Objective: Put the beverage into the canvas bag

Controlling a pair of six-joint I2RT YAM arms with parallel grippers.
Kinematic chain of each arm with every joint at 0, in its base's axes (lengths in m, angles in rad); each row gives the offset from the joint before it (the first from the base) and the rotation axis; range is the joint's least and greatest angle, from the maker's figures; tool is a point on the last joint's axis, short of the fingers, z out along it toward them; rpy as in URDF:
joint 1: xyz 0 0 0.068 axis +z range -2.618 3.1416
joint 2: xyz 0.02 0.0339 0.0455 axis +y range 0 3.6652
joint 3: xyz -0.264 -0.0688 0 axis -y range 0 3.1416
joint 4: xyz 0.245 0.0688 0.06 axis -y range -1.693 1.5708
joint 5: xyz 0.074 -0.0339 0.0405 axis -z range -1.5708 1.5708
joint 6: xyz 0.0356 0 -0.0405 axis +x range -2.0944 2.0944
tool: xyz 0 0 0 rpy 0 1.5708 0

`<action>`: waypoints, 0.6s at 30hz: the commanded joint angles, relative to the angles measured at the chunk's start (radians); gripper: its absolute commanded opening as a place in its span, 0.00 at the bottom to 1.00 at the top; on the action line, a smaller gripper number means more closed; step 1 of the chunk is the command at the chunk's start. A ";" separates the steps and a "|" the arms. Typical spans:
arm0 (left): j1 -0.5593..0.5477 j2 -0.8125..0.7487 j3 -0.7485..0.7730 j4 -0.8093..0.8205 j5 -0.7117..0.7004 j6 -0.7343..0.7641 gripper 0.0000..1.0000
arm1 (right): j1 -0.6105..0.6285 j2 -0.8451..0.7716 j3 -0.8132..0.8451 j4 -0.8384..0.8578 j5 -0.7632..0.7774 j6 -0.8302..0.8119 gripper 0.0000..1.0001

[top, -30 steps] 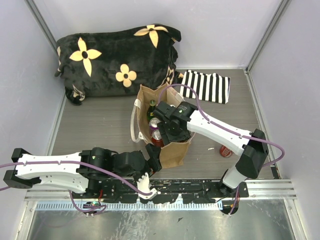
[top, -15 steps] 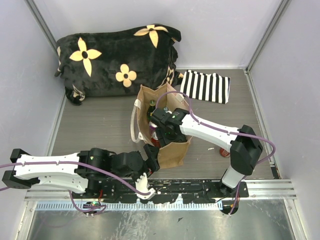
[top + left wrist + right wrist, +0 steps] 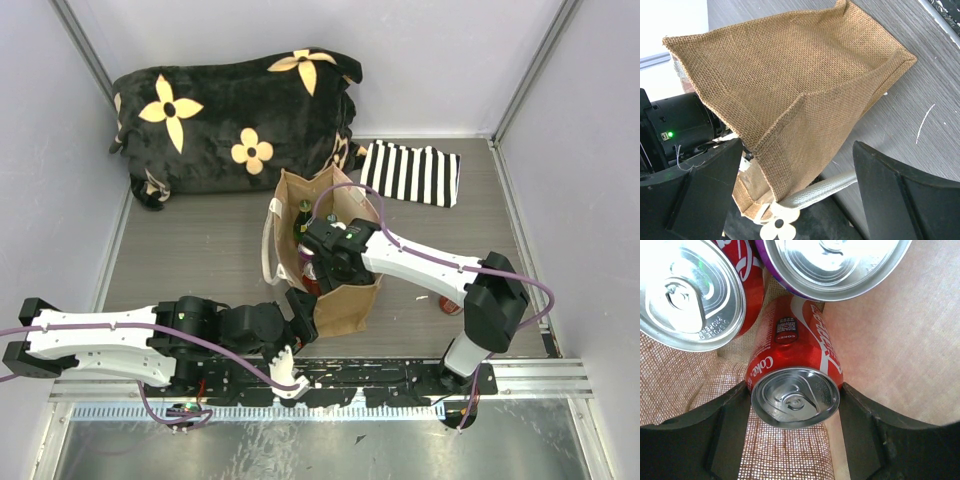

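My right hand (image 3: 795, 392) was down inside the bag (image 3: 348, 300), its fingers (image 3: 725, 435) closed snug on either side of a Coke can (image 3: 792, 345) whose top faced the wrist. Just past it stood a red can (image 3: 690, 295) and a purple can (image 3: 835, 260), crowded close against mine. To do this well, I judged I should lower until the Coke can rested on the bag's floor beside them, then open only a little so the fingers wouldn't knock the neighbours, and lift straight out. My left hand (image 3: 799, 150) gaped wide around the bag's near corner, gripping nothing; it could steady the bag.
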 commanded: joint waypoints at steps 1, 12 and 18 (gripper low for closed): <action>0.002 -0.008 -0.024 0.015 0.005 -0.002 0.98 | 0.000 -0.053 0.085 -0.074 0.097 -0.001 0.64; 0.001 -0.013 -0.024 0.038 -0.039 -0.011 0.98 | -0.001 -0.086 0.267 -0.102 0.164 -0.018 0.81; 0.002 -0.042 -0.027 0.039 -0.055 -0.016 0.98 | -0.001 -0.094 0.307 -0.100 0.183 -0.016 0.82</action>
